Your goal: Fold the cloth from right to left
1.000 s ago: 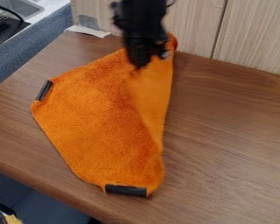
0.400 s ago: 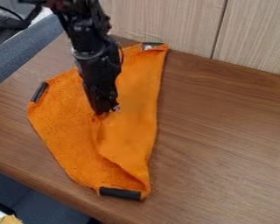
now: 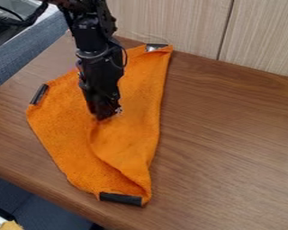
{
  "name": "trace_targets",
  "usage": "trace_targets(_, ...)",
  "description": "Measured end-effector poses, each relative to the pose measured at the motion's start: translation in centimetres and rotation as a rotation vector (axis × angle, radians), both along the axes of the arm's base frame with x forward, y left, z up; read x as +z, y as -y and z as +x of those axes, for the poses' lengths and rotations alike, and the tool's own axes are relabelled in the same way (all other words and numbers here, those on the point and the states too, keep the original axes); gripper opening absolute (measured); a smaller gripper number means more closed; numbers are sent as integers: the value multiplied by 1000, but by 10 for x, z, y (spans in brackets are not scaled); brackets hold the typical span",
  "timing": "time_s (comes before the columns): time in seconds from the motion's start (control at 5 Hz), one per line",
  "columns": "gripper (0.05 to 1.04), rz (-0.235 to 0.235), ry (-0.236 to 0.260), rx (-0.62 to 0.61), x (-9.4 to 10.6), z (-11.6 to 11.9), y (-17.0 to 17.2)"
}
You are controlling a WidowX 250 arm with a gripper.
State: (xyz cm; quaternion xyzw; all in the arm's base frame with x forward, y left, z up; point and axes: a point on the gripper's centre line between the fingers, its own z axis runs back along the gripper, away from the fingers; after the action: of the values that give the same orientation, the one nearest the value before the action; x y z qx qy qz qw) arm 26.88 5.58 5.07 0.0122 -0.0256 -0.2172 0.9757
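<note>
One nubbly orange cloth (image 3: 131, 134) lies in a curved fold, fingers (image 3: 100, 111) clamped on it.

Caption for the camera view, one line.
Black gripper over an orange cloth, its right side folded partly leftward, on a wooden table.

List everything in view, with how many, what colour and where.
cloth: one, orange, on the table, partly folded over itself
edge strips: three, dark, at the cloth's left, top and bottom corners
table: one, brown wood, under the cloth
wall panels: two, pale wood, behind the table
fabric surface: one, blue-grey, along the table's upper left
basin: one, grey, upper-left corner, partly in view
robot arm: one, black, entering from the upper left
gripper: one, black, down at the cloth
</note>
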Motion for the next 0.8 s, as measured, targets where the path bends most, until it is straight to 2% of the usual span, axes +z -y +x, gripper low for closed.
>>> trace_targets(0.2,790,2,26,-5,12,4,1)
trace_targets(0.4,999,-4,49,-34,26,8,10)
trace_targets(0.6,1003,-6,67,-61,40,12,16)
trace_targets(0.8,1000,7,112,-78,66,15,22)
